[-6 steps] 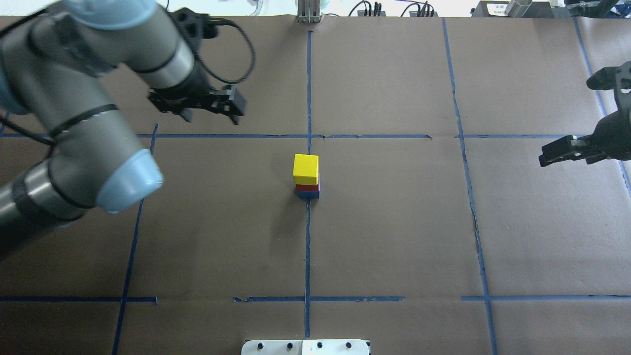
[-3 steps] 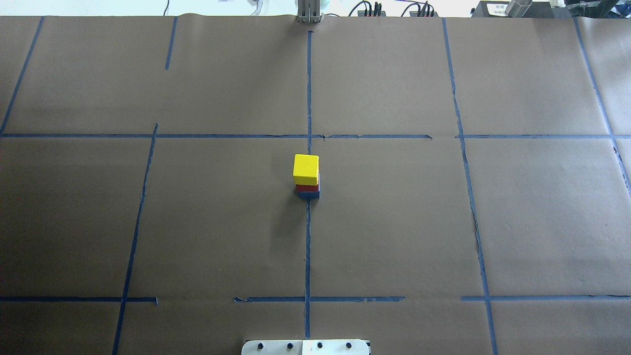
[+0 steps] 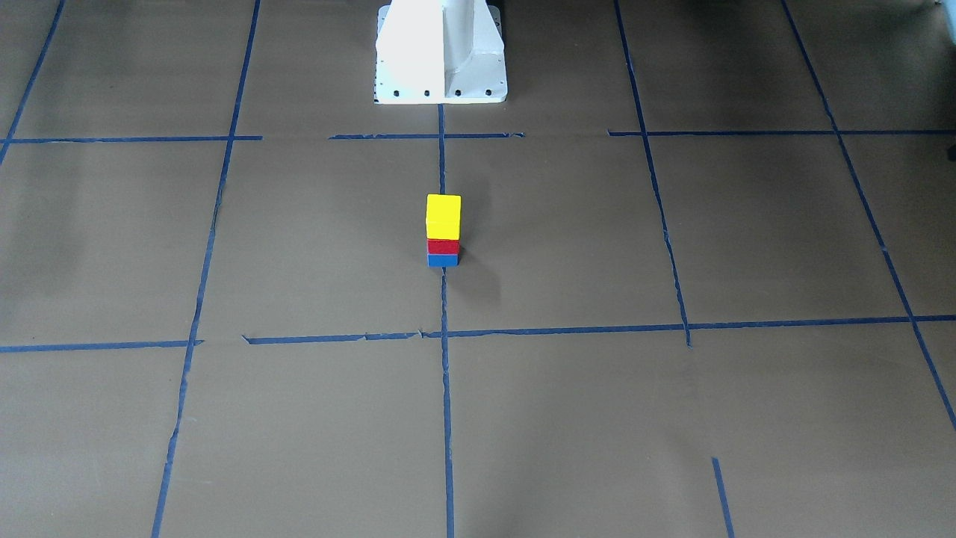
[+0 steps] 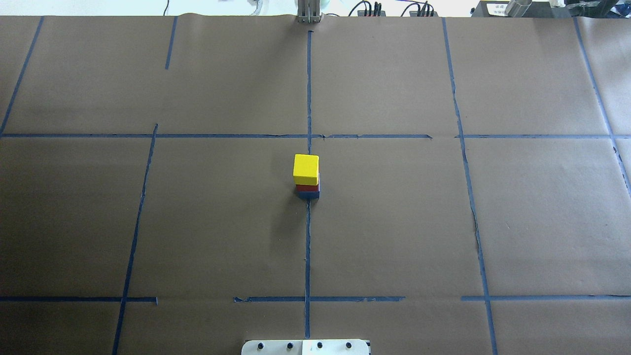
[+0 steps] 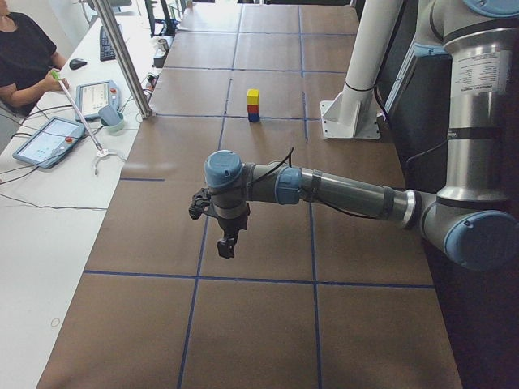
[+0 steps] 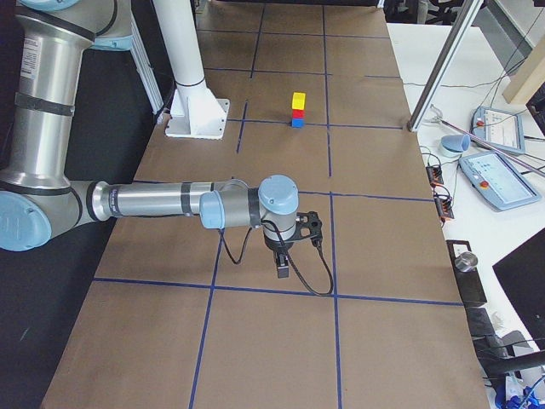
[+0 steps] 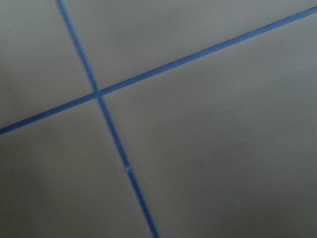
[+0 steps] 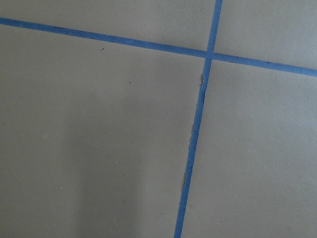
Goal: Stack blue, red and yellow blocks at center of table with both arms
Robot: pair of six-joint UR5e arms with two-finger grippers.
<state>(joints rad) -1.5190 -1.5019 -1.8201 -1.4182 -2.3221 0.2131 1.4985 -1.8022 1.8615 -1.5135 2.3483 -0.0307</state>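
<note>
Blocks, three by my count, one of each colour: the blue block (image 3: 443, 260) sits on the table (image 4: 394, 236) at its centre, on the middle tape line (image 4: 307, 246); the red block (image 3: 443, 246) rests on it; the yellow block (image 3: 443, 217) tops the pile; the stack stands upright with nothing touching it.

Two arms, two tools; the left tool (image 5: 227, 245) hangs pointing down over the table, well apart from the stack; the right tool (image 6: 283, 266) hangs the same way towards the opposite end, equally far off. Each shows only in a side view, so I cannot tell how far either is open; neither has a block, since all three are in the stack; both wrist cameras give me only table and crossing tape.

A second ago the overhead view had the left arm (image 5: 340, 190) filling its left side and the right tool at its right edge; now that view shows neither; the stack has not shifted.
</note>
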